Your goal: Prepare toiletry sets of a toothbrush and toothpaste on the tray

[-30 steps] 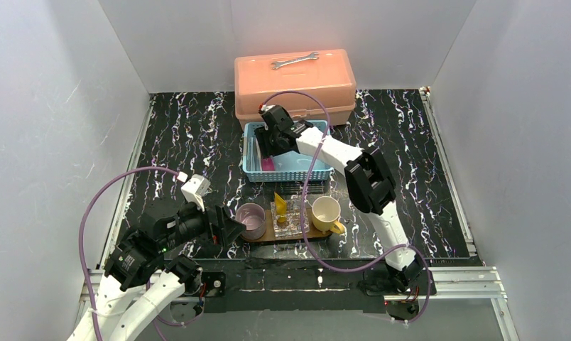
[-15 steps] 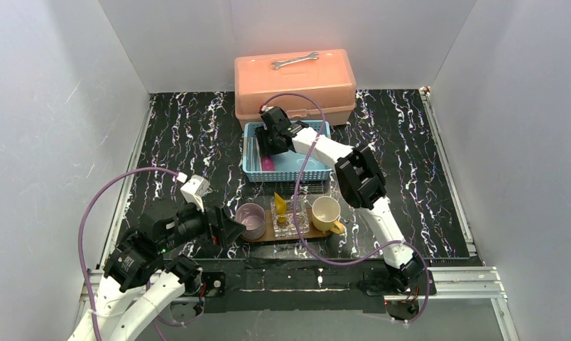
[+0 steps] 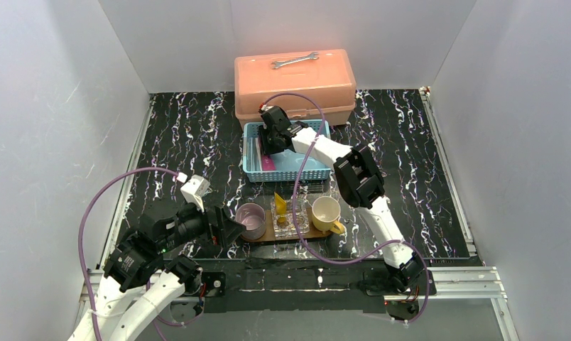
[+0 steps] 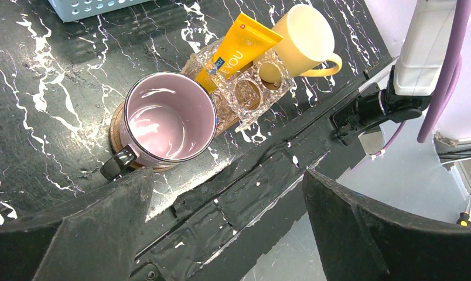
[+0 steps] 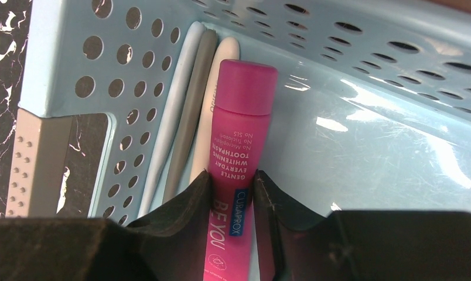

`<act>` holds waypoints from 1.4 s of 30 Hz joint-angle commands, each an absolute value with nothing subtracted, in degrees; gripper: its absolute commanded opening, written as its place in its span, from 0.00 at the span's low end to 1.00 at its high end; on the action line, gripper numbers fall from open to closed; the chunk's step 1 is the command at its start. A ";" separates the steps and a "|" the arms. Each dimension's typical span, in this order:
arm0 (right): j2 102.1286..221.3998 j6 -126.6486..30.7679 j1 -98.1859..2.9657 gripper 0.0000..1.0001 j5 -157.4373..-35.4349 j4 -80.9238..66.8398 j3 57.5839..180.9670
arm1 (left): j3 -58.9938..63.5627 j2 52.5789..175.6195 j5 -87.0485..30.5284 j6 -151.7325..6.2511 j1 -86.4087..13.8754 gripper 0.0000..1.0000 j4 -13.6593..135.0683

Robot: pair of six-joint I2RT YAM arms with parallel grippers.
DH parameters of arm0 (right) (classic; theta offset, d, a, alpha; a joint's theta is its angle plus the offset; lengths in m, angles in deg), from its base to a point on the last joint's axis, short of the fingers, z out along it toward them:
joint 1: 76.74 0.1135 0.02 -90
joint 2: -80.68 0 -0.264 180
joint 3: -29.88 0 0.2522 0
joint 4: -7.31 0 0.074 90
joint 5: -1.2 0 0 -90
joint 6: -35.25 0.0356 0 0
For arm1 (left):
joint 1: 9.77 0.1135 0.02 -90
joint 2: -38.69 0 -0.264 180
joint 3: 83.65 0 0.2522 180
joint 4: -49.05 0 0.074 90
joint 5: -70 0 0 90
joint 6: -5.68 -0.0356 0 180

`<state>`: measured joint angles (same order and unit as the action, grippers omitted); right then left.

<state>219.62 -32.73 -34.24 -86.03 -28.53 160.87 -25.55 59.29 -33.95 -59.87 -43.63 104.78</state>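
Note:
The magenta-pink toothpaste (image 5: 240, 129) lies in the light-blue basket (image 5: 75, 58), and my right gripper (image 5: 233, 178) is shut on it, a finger pressed to each side. Three slim pale toothbrushes (image 5: 192, 111) lie just left of the tube, against the basket wall. From above, the right gripper (image 3: 270, 148) reaches down into the basket (image 3: 318, 170). The yellow toothpaste (image 3: 280, 202) stands in a clear holder (image 3: 291, 217) on the dark-brown tray (image 3: 266, 238). My left gripper (image 3: 229, 229) stands open beside the tray's left end, holding nothing.
A purple mug (image 3: 251, 219) and a pale-yellow cup (image 3: 326, 212) stand on the tray at either side of the holder. Behind the basket sits an orange toolbox (image 3: 294, 85) with a steel wrench (image 3: 294, 61) on its lid. White walls enclose the black marbled table.
The right gripper has sunk slightly deeper into the basket and its jaws have closed onto the pink tube. The left arm has not moved.

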 commanded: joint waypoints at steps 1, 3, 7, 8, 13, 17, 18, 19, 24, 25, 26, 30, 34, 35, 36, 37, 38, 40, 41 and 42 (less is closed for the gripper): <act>219.41 -32.76 -34.73 0.15 -86.01 -26.50 161.07 | -26.03 59.13 -34.24 -60.77 -43.44 0.98 103.75; 218.19 -32.99 -34.81 0.11 -86.03 -26.13 160.22 | -26.03 59.16 -34.24 -60.76 -43.43 0.98 103.77; 215.21 -33.95 -34.81 0.06 -85.80 -25.92 159.14 | -26.03 59.40 -34.15 -60.72 -43.43 0.98 103.77; 214.27 -34.27 -34.81 0.05 -85.62 -25.83 158.79 | -26.04 59.43 -34.15 -60.76 -43.43 0.98 103.77; 209.65 -36.33 -34.83 0.03 -83.65 -25.90 156.88 | -26.07 59.68 -34.15 -60.68 -43.43 0.98 103.77; 206.35 -38.17 -34.81 0.02 -82.31 -26.24 155.39 | -26.09 59.85 -34.15 -60.68 -43.43 0.98 103.77; 205.10 -38.55 -34.81 0.01 -81.98 -26.16 154.87 | -26.07 59.92 -34.15 -60.68 -43.43 0.98 103.77; 204.03 -38.84 -34.86 0.01 -81.65 -25.88 154.17 | -26.09 59.90 -34.15 -60.62 -43.37 0.98 103.77; 198.57 -40.92 -34.86 0.01 -81.22 -24.16 150.67 | -26.12 60.04 -34.19 -60.59 -43.32 0.98 103.77; 197.56 -41.52 -34.82 0.01 -81.45 -24.16 150.29 | -26.12 60.12 -34.22 -60.59 -43.34 0.98 103.77; 196.55 -42.14 -34.81 0.01 -81.64 -24.26 150.01 | -26.12 60.22 -34.28 -60.59 -43.32 0.98 103.77; 192.41 -44.88 -34.80 0.01 -83.24 -25.26 148.87 | -26.03 60.87 -34.59 -60.59 -43.34 0.98 103.73; 187.56 -47.59 -34.57 0.02 -84.95 -26.62 147.38 | -26.08 61.25 -34.77 -60.50 -43.34 0.98 103.76; 186.55 -48.15 -34.41 0.01 -85.44 -27.07 147.09 | -26.03 61.28 -34.81 -60.44 -43.34 0.98 103.73; 185.42 -48.82 -34.24 0.01 -85.86 -27.61 146.85 | -26.03 61.34 -34.91 -60.42 -43.39 0.98 103.70; 184.35 -49.57 -33.94 0.01 -86.27 -28.33 146.71 | -26.04 61.34 -35.00 -60.34 -43.35 0.98 103.68; 183.26 -50.46 -33.65 0.01 -86.84 -29.05 146.54 | -26.03 61.39 -35.09 -60.28 -43.34 0.98 103.61; 181.01 -52.32 -32.83 0.01 -87.79 -31.03 146.22 | -25.88 61.66 -35.31 -60.23 -43.34 0.98 103.59; 179.68 -53.34 -32.23 0.01 -88.13 -31.80 145.83 | -25.76 61.88 -35.48 -60.31 -43.37 0.98 103.59; 178.25 -54.14 -31.73 0.02 -88.36 -32.38 144.96 | -25.50 62.11 -35.66 -60.25 -43.34 0.98 103.59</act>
<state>185.15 -49.15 -33.69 -85.83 -30.98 145.81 -25.59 60.95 -34.44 -59.85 -43.63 104.39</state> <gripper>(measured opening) 0.335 0.983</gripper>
